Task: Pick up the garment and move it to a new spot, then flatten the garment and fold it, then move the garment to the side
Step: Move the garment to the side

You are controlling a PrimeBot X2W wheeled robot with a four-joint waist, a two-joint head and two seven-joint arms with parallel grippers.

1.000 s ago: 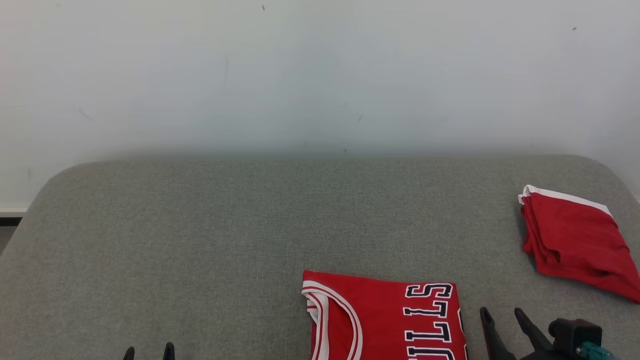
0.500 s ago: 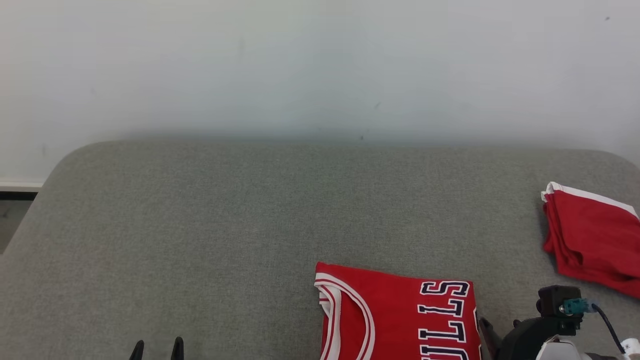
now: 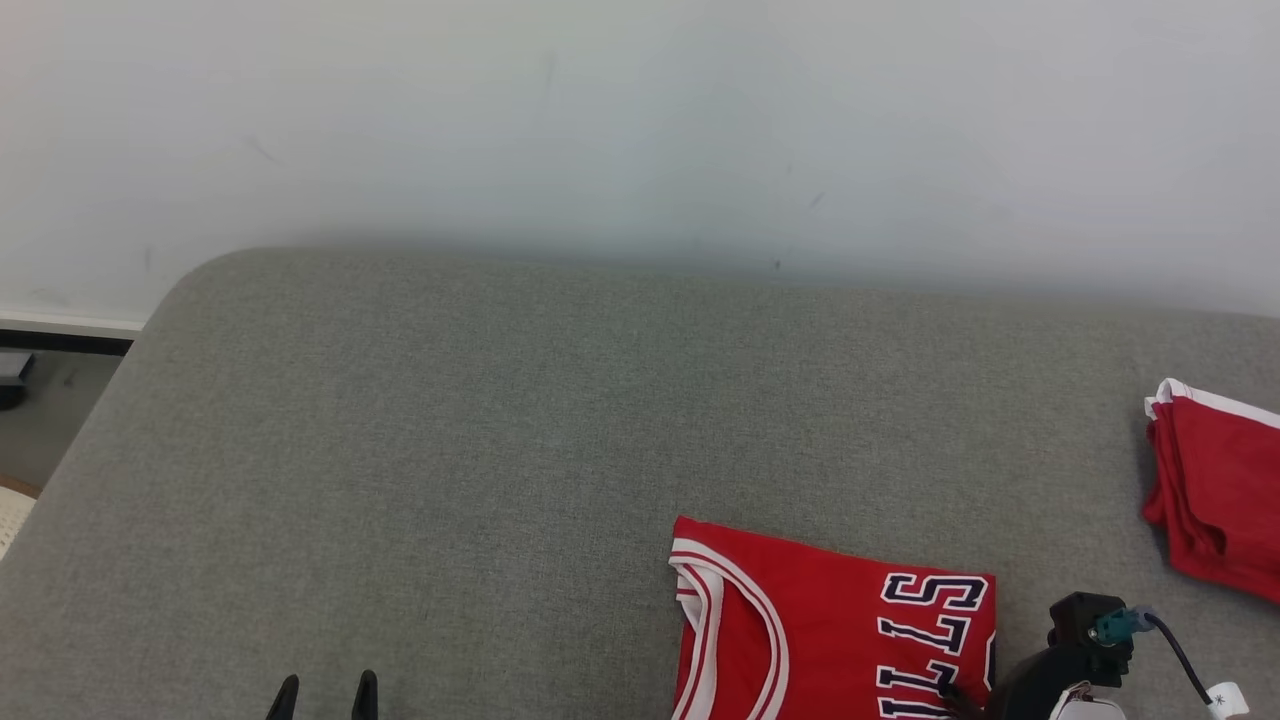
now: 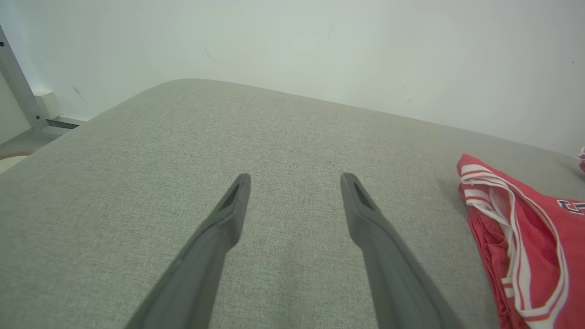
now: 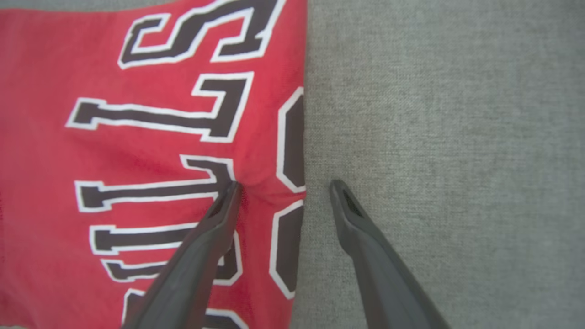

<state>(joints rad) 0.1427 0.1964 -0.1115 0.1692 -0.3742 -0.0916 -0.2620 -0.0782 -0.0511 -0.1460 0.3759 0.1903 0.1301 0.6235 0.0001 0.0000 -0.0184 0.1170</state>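
Where the grey woven-fabric cushion meets the bottom edge of the head view, right of centre, lies the folded red basketball jersey with white-and-navy trim, flat on the surface. Its navy, white-outlined lettering is turned on its side: an "S" sits uppermost, two "L"s below it, and the rest is cut off by the frame edge. The right wrist view shows the same jersey with "S", "L", "L" and part of a further letter, plus fragments of a navy figure along its right fold. The striped neck opening faces the left of the head view and the lettering runs up the frame; the long axis cannot be judged, since the bottom edge crops it.

The right gripper is spread wide, straddling the jersey's right edge: one fingertip on the red cloth, which puckers there, the other over bare cushion. The left gripper at the lower left is also spread and empty, over bare cushion. A second folded red garment with a white hem lies at the right edge, well apart.
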